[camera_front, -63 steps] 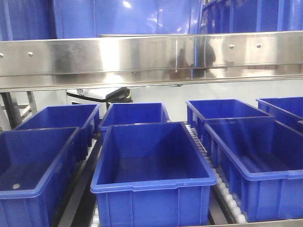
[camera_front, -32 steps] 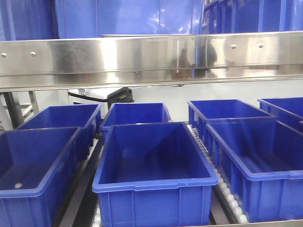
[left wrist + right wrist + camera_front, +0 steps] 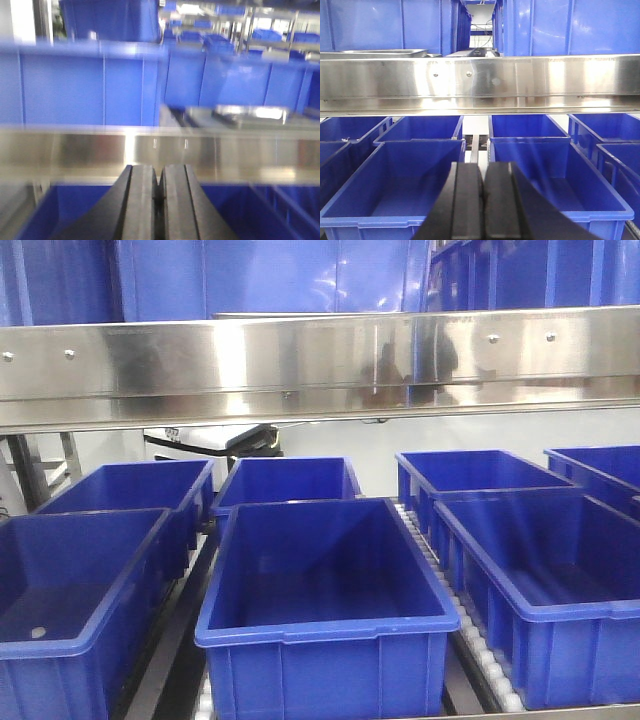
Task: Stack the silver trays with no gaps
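Silver trays [image 3: 250, 113] lie on the upper shelf behind the steel rail, blurred in the left wrist view. A silver tray rim [image 3: 375, 52] also shows at the top left of the right wrist view. My left gripper [image 3: 159, 172] is shut and empty, level with the steel rail [image 3: 160, 150], below and left of the trays. My right gripper [image 3: 483, 170] is shut and empty, lower, above the blue bins [image 3: 415, 175]. Neither gripper shows in the front view.
A wide steel shelf rail [image 3: 320, 365] crosses the front view. Below it several open blue bins [image 3: 325, 570] stand on roller tracks [image 3: 470, 630]. More blue bins [image 3: 260, 275] stand on the upper shelf behind the rail.
The front view has shifted slightly: the bins sit a little further right than a second ago. Nothing was taken hold of or let go.
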